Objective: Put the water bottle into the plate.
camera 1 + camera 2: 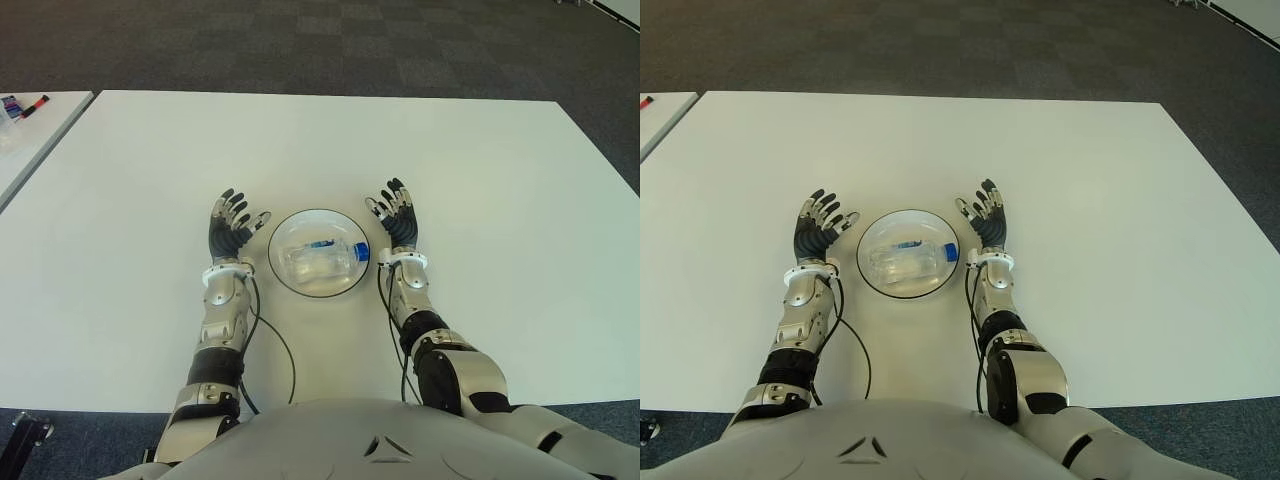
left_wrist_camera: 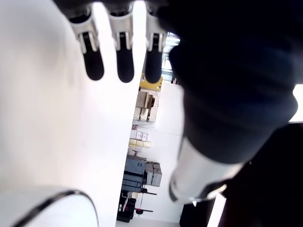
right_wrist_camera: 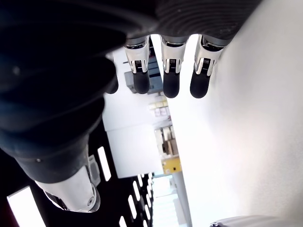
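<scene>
On the white desk (image 1: 140, 180), left eye view: a round plate (image 1: 287, 231) with a dark rim sits near the robot, between its two hands. The clear bottle (image 1: 322, 256) lies on its side inside the plate, its blue cap (image 1: 361, 252) toward the right rim. The left hand (image 1: 233, 225) shows just left of the plate, fingers spread and pointing away from the robot, holding nothing. The right hand (image 1: 396, 215) shows just right of the plate, fingers likewise extended and empty. Neither hand touches the bottle. Dark cables run along both forearms. At the far left a second pale surface (image 1: 30, 135) carries a few small items (image 1: 22, 105), too small to identify. Dark carpet (image 1: 330, 40) lies beyond the far edge of the desk.

Right eye view: the same layout, slightly shifted. The bottle lies in the plate, cap to the right, with an open hand on either side.

Left wrist view: three dark fingertips (image 2: 93, 66) of the left hand stand straight against the bright desk, with nothing between them. A curved dark rim, part of the plate, shows at one corner.

Right wrist view: three fingertips (image 3: 171, 84) of the right hand extend straight and apart, gripping nothing. Neither hand touches the desk.
</scene>
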